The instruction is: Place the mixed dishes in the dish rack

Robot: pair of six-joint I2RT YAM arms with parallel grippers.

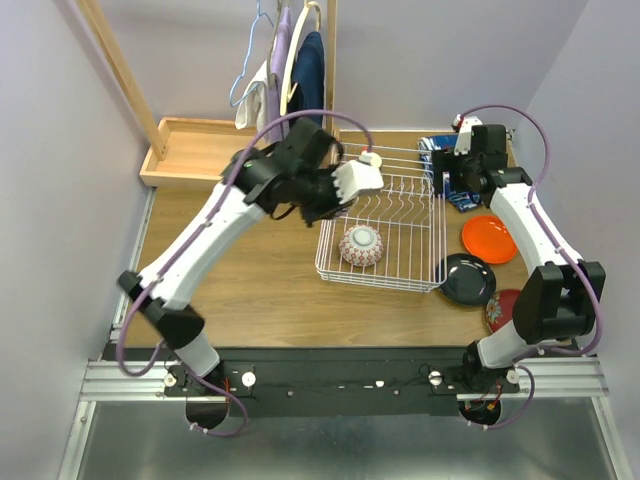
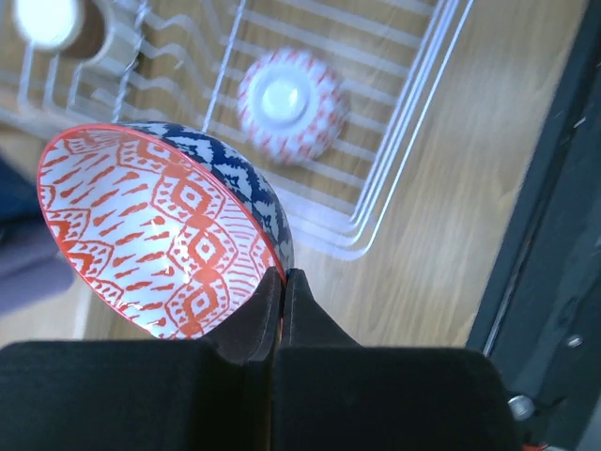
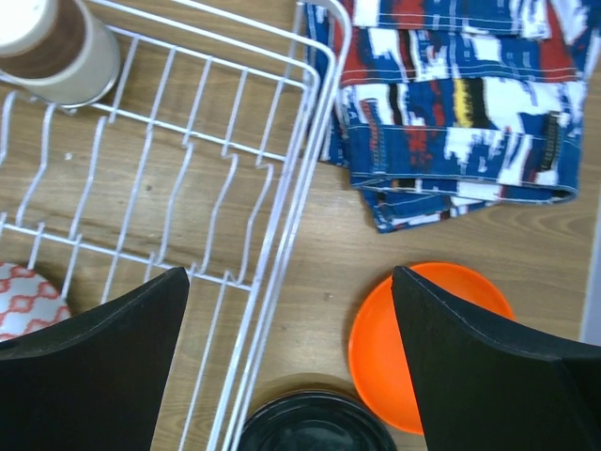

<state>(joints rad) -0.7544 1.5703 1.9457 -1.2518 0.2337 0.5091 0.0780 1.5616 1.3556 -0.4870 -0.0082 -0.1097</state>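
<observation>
My left gripper [image 2: 281, 274] is shut on the rim of a small bowl [image 2: 160, 235], blue-patterned outside and red-and-white inside, held tilted above the left side of the white wire dish rack [image 2: 394, 160]. From above, that gripper [image 1: 340, 188] hangs over the rack [image 1: 380, 283]. A red-white patterned bowl [image 1: 361, 245] lies upside down inside the rack, and a tan-brown cup [image 3: 52, 42] stands in its far corner. My right gripper [image 3: 289, 282] is open above the table between the rack and the orange plate [image 3: 380, 357]. The black plate [image 1: 466, 279] and dark red plate [image 1: 502, 310] lie right of the rack.
A blue-red patterned cloth [image 3: 451, 103] lies folded at the far right, behind the orange plate. A shallow wooden tray [image 1: 190, 150] sits at the far left. Clothes on hangers [image 1: 290, 60] dangle behind the rack. Walls close in on both sides.
</observation>
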